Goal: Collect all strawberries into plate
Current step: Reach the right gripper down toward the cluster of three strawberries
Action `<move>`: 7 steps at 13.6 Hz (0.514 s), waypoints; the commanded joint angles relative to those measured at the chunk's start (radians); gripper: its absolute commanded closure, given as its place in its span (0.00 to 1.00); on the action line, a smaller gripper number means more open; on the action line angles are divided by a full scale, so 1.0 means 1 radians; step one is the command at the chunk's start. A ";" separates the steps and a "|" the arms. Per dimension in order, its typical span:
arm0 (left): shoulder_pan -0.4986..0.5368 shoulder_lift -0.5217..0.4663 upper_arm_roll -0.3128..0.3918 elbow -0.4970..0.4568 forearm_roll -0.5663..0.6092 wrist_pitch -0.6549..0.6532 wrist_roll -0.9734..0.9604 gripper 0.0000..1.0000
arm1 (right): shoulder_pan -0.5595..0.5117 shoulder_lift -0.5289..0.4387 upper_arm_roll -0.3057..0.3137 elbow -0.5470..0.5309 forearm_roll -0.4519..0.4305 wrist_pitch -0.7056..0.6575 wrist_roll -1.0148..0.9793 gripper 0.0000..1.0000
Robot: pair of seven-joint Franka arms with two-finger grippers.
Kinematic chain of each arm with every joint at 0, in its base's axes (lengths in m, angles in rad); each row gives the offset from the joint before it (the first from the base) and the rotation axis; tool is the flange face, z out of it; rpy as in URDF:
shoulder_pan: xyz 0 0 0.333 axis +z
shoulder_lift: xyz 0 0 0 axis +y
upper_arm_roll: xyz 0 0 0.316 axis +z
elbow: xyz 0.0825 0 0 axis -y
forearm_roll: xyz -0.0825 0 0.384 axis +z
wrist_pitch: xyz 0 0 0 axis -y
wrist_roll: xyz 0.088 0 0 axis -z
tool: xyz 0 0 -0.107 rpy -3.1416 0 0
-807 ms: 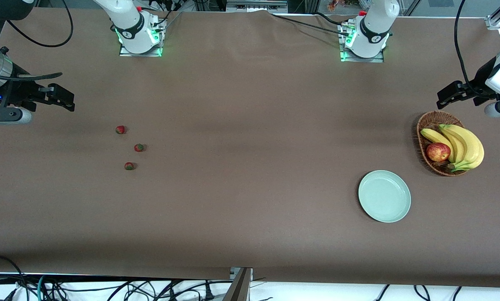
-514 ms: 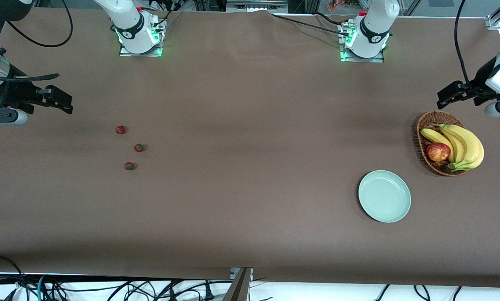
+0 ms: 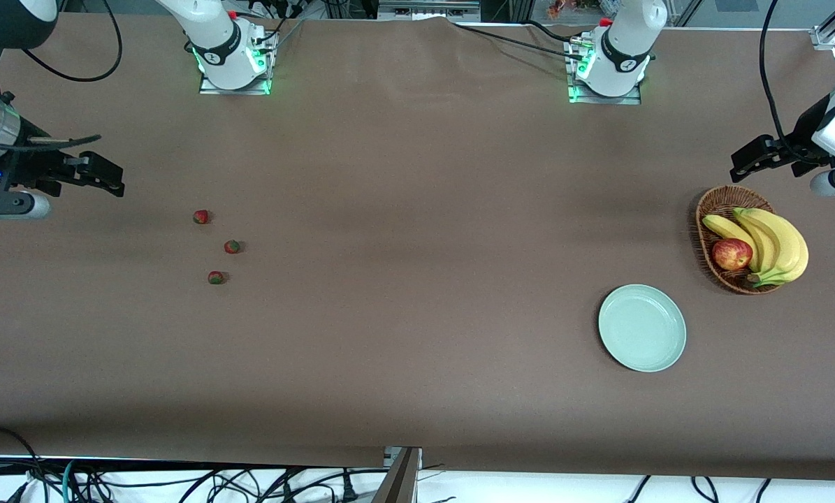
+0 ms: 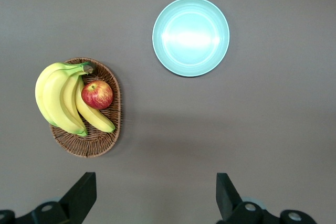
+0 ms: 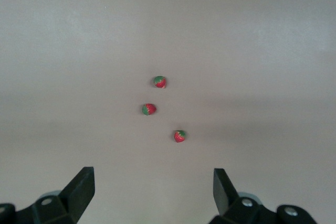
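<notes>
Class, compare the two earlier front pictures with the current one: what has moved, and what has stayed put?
Only the right gripper moved: hovering open over bare table toward the right arm's end, it drifted slightly away from the three tiny red strawberries, then partly back. It grasped nothing. The open left gripper waits above the brown wicker basket. The strawberries, basket and pale mint-green plate stayed put.

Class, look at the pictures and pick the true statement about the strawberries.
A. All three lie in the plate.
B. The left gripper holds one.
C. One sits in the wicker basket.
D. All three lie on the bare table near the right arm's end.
D: the three strawberries lie on the table, while the plate holds nothing.
</notes>
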State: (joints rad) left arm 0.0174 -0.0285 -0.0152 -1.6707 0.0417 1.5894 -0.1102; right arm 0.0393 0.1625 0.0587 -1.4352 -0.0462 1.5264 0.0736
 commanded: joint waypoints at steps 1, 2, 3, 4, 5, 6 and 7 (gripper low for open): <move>0.001 0.006 0.001 0.023 0.020 -0.014 0.007 0.00 | -0.004 0.006 0.004 -0.008 0.003 0.014 0.009 0.00; 0.001 0.006 0.001 0.023 0.021 -0.016 0.007 0.00 | -0.002 0.015 0.004 -0.008 0.000 0.015 0.006 0.00; 0.001 0.007 0.001 0.023 0.021 -0.019 0.007 0.00 | 0.001 0.028 0.004 -0.008 -0.001 0.017 0.008 0.00; 0.001 0.007 0.000 0.022 0.020 -0.020 0.007 0.00 | 0.005 0.038 0.006 -0.008 -0.003 0.030 0.005 0.00; 0.000 0.009 -0.002 0.022 0.021 -0.028 0.007 0.00 | 0.011 0.067 0.006 -0.007 -0.003 0.041 0.005 0.00; -0.002 0.012 -0.005 0.022 0.021 -0.029 0.007 0.00 | 0.013 0.092 0.006 -0.007 -0.006 0.053 0.000 0.00; -0.002 0.012 -0.005 0.023 0.021 -0.026 0.009 0.00 | 0.007 0.122 0.006 -0.007 -0.001 0.057 -0.003 0.00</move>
State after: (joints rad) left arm 0.0175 -0.0277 -0.0157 -1.6705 0.0417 1.5819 -0.1102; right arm 0.0487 0.2380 0.0621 -1.4409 -0.0469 1.5634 0.0737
